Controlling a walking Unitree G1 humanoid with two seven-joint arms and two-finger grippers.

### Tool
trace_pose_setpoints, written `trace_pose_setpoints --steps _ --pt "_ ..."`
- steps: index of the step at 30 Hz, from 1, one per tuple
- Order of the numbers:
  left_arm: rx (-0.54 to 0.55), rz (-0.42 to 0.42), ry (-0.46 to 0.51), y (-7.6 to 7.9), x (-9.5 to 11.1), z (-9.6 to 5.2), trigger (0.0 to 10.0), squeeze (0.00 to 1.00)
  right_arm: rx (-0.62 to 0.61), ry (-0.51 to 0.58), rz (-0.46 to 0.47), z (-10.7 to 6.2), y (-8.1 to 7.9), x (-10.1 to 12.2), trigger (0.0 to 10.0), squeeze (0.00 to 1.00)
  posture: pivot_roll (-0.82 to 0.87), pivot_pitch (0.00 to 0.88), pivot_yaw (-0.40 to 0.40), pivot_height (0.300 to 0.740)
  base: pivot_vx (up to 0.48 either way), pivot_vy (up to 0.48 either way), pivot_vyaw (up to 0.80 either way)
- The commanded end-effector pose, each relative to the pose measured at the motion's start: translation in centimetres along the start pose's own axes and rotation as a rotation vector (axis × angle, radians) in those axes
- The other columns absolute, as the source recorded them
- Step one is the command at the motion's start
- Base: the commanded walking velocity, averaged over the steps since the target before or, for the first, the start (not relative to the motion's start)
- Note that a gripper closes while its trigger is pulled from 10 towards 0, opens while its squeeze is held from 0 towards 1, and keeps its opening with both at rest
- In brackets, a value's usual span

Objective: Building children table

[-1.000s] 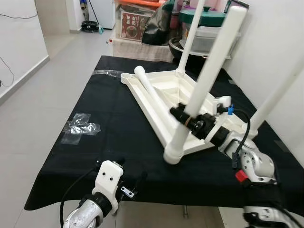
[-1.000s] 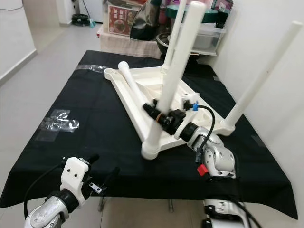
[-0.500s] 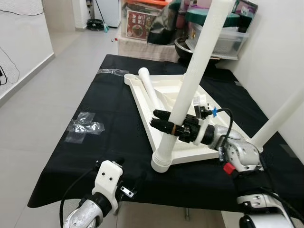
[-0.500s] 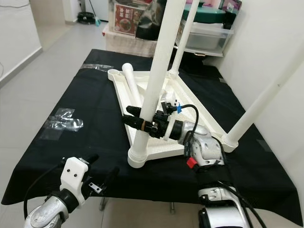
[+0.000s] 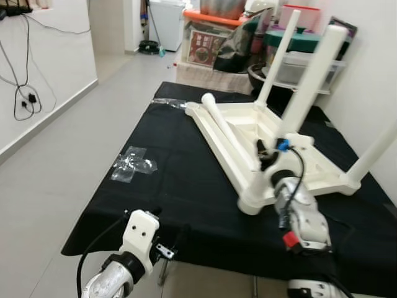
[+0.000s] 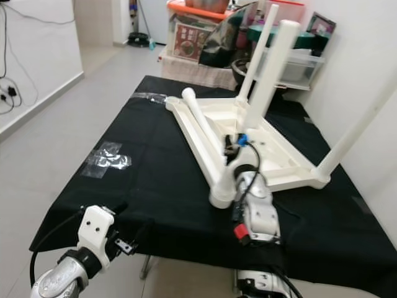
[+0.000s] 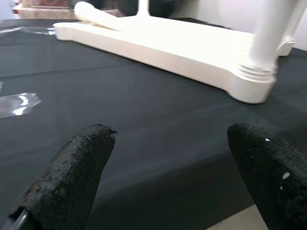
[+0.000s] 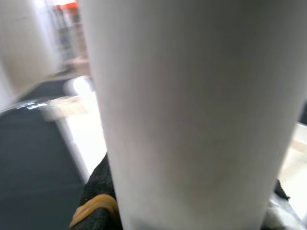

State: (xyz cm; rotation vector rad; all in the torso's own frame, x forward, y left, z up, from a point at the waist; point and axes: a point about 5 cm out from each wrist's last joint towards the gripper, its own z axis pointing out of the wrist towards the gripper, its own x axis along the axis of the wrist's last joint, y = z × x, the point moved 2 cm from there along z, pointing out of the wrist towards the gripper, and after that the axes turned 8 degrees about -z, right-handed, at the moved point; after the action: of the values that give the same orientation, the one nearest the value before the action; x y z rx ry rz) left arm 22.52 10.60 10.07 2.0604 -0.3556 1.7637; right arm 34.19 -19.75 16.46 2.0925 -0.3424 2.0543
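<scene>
Left eye view: an upturned white children's table top (image 5: 322, 164) lies on a black cloth-covered workbench (image 5: 180, 186), toward its far right part. Three white legs stand up from it; the near leg (image 5: 307, 84) rises from the socket at the top's near corner. A fourth, loose leg (image 5: 226, 130) lies along the top's left rim. The right gripper (image 5: 268, 160) sits low on the near leg. A scrap of clear plastic (image 5: 133, 164) lies by the workbench's left edge.

Right eye view: the left gripper (image 6: 127, 239) hovers at the workbench's near edge, holding nothing.

Left wrist view: its two black fingers (image 7: 72, 165) are spread wide over the cloth, the top's near corner well ahead.

Right wrist view: the near leg fills the frame close up, a black finger (image 8: 98, 184) hugging its side, so the right gripper is clamped round it.

The step in hand looks like seating the near leg in its socket. Next, the loose leg needs fitting into the free far-left corner socket.
</scene>
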Motion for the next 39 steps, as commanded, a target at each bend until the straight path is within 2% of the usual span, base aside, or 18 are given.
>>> trace_pose_setpoints --steps 1,3,4,5,6,7,8,12,13,17,22,24,25,28,29,31,32,39 --pt "-0.012 -0.008 -0.003 0.2 0.0 0.1 10.0 0.00 -0.087 -0.093 0.004 -1.0 0.1 -1.6 0.0 0.00 0.12 0.000 -0.134 0.740 0.000 0.000 0.00" --pt "-0.012 -0.008 -0.003 0.2 0.0 0.1 10.0 0.00 -0.087 -0.093 0.004 -1.0 0.1 -1.6 0.0 0.00 0.12 0.000 -0.134 0.740 0.000 0.000 0.00" --pt "-0.012 -0.008 -0.002 0.2 0.0 0.1 10.0 0.00 -0.058 -0.100 0.044 -1.3 -1.3 -1.7 5.1 0.00 0.13 0.000 -0.135 0.740 0.000 0.000 0.00" --pt "-0.012 -0.008 -0.002 0.2 0.0 0.1 10.0 0.00 -0.058 -0.100 0.044 -1.3 -1.3 -1.7 5.1 0.00 0.13 0.000 -0.135 0.740 0.000 0.000 0.00" --pt "-0.011 -0.007 -0.001 0.3 0.0 0.1 10.0 0.00 0.041 -0.071 0.097 -1.2 -3.2 -1.3 10.0 0.75 0.13 0.000 -0.142 0.740 0.000 0.000 0.00" --pt "-0.010 -0.007 -0.001 0.3 -0.1 0.2 10.0 0.00 0.110 -0.044 0.132 -1.2 -4.4 -0.9 10.0 0.75 0.13 0.000 -0.142 0.740 0.000 0.000 0.00" --pt "-0.009 -0.008 -0.001 0.3 -0.1 0.1 10.0 0.00 0.159 0.000 0.139 -1.0 -5.0 -0.3 10.0 1.00 0.13 0.000 -0.141 0.740 0.000 0.000 0.00" --pt "-0.009 -0.009 -0.001 0.3 -0.1 0.1 10.0 0.00 0.197 0.030 0.169 -0.5 -5.3 0.5 10.0 1.00 0.13 0.000 -0.141 0.740 0.000 0.000 0.00" --pt "-0.009 -0.009 -0.001 0.2 -0.1 0.1 10.0 0.00 0.195 0.052 0.194 -0.2 -5.2 1.0 10.0 0.00 0.12 0.000 -0.140 0.740 0.000 0.000 0.00" --pt "-0.009 -0.011 -0.002 0.2 -0.2 0.1 10.0 0.00 0.199 0.117 0.236 0.3 -4.4 2.4 10.0 0.00 0.11 0.000 -0.133 0.740 0.000 0.000 0.00" --pt "-0.015 -0.012 -0.004 0.2 -0.3 0.2 10.0 0.00 0.653 0.158 0.309 -0.1 -5.3 3.4 10.0 0.00 0.12 0.000 -0.135 0.740 0.000 0.000 0.00" --pt "-0.015 -0.012 -0.004 0.2 -0.3 0.2 10.0 0.00 0.653 0.158 0.309 -0.1 -5.3 3.4 10.0 0.00 0.12 0.000 -0.135 0.740 0.000 0.000 0.00" --pt "-0.015 -0.013 -0.003 0.2 -0.3 0.3 10.0 0.00 0.811 0.138 0.293 -0.9 -5.7 3.0 10.0 0.00 0.11 0.000 -0.137 0.740 0.000 0.000 0.00" --pt "-0.015 -0.013 -0.003 0.3 -0.2 0.3 10.0 0.00 0.968 0.118 0.265 -1.9 -5.9 2.6 10.0 0.00 0.12 0.000 -0.140 0.740 0.000 0.000 0.00" --pt "-0.014 -0.013 -0.001 0.3 -0.2 0.4 10.0 0.00 1.164 0.084 0.221 -3.4 -6.3 2.1 10.0 0.00 0.12 0.000 -0.138 0.740 0.000 0.000 0.00" --pt "-0.014 -0.013 -0.001 0.3 -0.2 0.4 10.0 0.00 1.164 0.084 0.221 -3.4 -6.3 2.1 10.0 0.00 0.12 0.000 -0.138 0.740 0.000 0.000 0.00" --pt "-0.014 -0.012 0.000 0.2 -0.2 0.4 10.0 0.00 1.355 0.046 0.148 -4.8 -6.8 1.7 10.0 0.00 0.12 0.000 -0.139 0.740 0.000 0.000 0.00" --pt "-0.012 -0.010 0.001 0.2 -0.1 0.4 10.0 0.00 1.586 0.030 0.019 -5.3 -8.3 1.9 10.0 0.00 0.13 0.000 -0.143 0.740 0.000 0.000 0.00"
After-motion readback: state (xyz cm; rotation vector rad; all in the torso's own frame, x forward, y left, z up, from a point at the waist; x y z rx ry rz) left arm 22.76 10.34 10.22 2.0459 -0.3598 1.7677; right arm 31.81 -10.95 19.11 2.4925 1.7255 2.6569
